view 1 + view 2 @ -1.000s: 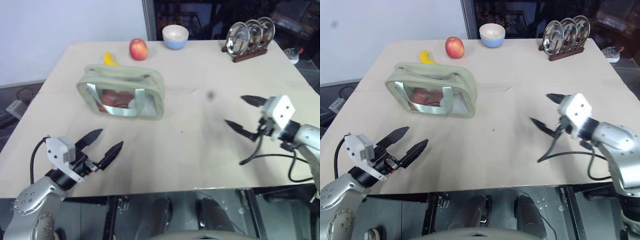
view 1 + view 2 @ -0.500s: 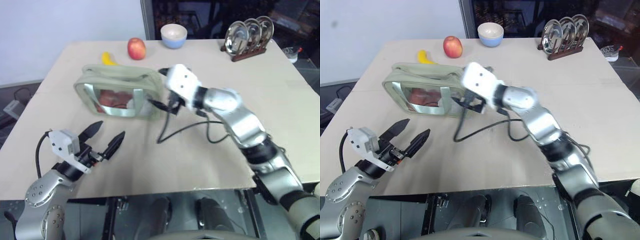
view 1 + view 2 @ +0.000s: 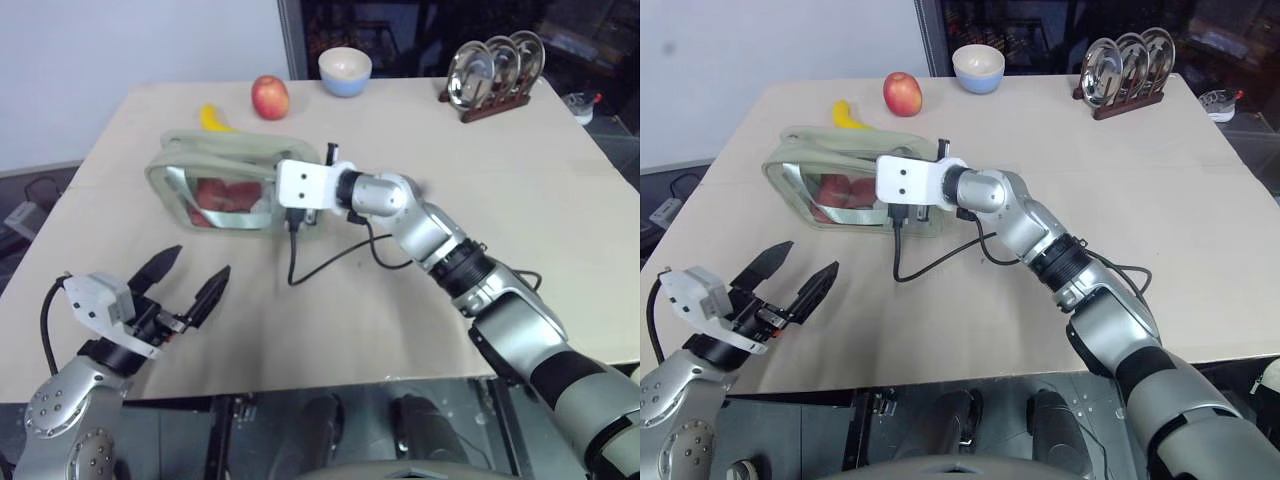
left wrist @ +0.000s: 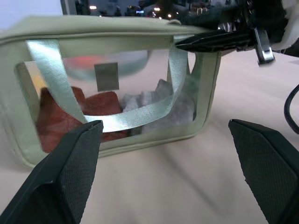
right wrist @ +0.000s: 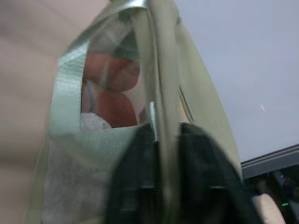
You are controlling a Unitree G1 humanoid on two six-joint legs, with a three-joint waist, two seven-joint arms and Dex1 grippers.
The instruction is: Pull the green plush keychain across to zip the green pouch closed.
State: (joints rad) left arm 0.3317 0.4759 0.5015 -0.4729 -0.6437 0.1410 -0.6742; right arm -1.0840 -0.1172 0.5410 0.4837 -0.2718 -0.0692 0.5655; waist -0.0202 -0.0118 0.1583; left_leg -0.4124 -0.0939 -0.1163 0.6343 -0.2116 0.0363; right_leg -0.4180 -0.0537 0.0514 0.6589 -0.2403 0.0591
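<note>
Now: right jaws pinch the pouch's top edge

Upper left of the frame, the green pouch (image 3: 235, 185) sits on the counter (image 3: 520, 200). The right gripper (image 5: 161, 140) is clamped on its upper rim; the left gripper (image 3: 185, 285) waits wide open, lower left. No plush keychain is visible, so pulling may just drag the unbraced pouch.

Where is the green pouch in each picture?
Left eye view: green pouch upper left of middle, in front of the banana.
Right eye view: upper left, same banana behind.
Left wrist view: across the middle.
Right wrist view: close up.
</note>
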